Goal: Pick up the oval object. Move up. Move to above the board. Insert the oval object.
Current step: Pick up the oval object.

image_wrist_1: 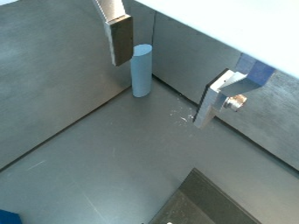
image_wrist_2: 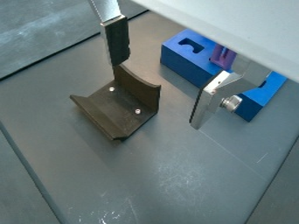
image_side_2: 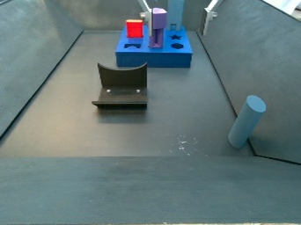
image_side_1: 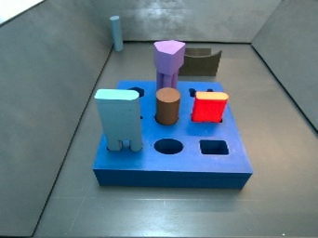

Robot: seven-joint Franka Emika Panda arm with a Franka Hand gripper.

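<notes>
The gripper (image_wrist_1: 170, 74) hung open above the floor, the oval object (image_wrist_1: 140, 71) standing well away from the fingers, board (image_wrist_2: 193, 56) nearby, fixture (image_wrist_2: 118, 107) below.

Gripper (image_wrist_1: 176, 74): jaws spread wide, nothing between them, hanging clear above the floor in both wrist views. Fingers: two flat silver plates with dark pads, one (image_wrist_1: 121, 39) narrow and upright, its partner (image_wrist_2: 212, 98) broader and tilted. Arm and wrist not discernible in either side view.
</notes>
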